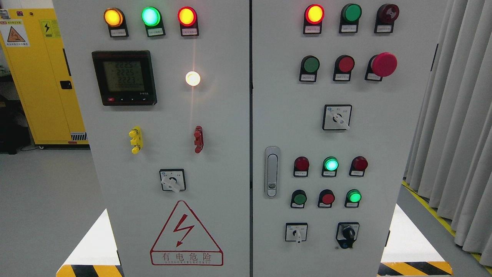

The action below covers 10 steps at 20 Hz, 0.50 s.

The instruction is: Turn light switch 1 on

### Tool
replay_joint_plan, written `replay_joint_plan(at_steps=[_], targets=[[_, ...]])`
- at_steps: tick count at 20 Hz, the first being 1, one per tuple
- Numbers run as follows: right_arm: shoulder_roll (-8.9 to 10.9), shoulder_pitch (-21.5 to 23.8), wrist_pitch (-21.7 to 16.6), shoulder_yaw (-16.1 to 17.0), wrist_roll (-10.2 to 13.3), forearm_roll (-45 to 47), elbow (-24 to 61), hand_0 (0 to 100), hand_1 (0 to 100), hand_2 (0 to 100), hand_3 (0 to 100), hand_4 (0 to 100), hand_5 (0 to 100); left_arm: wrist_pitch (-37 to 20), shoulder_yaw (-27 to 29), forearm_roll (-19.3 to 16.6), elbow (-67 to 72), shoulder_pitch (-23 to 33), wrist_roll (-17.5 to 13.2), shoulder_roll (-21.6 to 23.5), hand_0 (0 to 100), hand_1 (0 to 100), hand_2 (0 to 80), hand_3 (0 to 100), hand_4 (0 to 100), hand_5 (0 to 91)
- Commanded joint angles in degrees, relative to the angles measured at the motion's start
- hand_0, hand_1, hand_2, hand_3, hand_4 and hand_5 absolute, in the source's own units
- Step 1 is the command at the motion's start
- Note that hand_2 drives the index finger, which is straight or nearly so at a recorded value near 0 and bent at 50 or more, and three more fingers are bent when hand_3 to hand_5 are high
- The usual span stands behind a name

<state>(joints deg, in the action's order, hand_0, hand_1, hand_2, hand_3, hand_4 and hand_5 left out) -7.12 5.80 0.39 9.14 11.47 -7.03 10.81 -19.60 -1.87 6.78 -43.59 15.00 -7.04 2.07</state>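
A grey electrical cabinet with two doors fills the head view. On the left door a white lamp glows beside a digital meter. Lower down sit a yellow switch, a red switch and a white rotary selector. The right door carries rows of red and green buttons, a lit green lamp, a lit green button, a red mushroom button and three more selectors. Neither hand nor arm shows. No label tells me which switch is number 1.
A yellow cabinet stands at the back left. Grey curtains hang at the right. Yellow-black hazard tape marks the floor at the cabinet's foot. A door handle sits on the right door's left edge.
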Motion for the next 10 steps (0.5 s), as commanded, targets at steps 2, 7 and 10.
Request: replay_joint_plan(at_steps=[2,7,10], targets=[[0.0,0.0,0.0,0.0,0.0,0.0,0.0,0,50,4,0,0,0,2.9,-0.7,-0.4,33.3,-5.2,-6.1,0.6,33,41,7.0,22,30,0.0],[0.0,0.0,0.0,0.0,0.0,0.0,0.0,0,50,4,0,0,0,12.1,-0.5,-0.1,33.8,-6.4,-11.2,0.5,36,38,0.0,0,14,0.0],[0.0,0.0,0.0,0.0,0.0,0.0,0.0,0,50,4,0,0,0,12.5,-0.5,-0.1,33.8,-6.4,-10.6,-1.0,38,32,0.0,0,0,0.0]])
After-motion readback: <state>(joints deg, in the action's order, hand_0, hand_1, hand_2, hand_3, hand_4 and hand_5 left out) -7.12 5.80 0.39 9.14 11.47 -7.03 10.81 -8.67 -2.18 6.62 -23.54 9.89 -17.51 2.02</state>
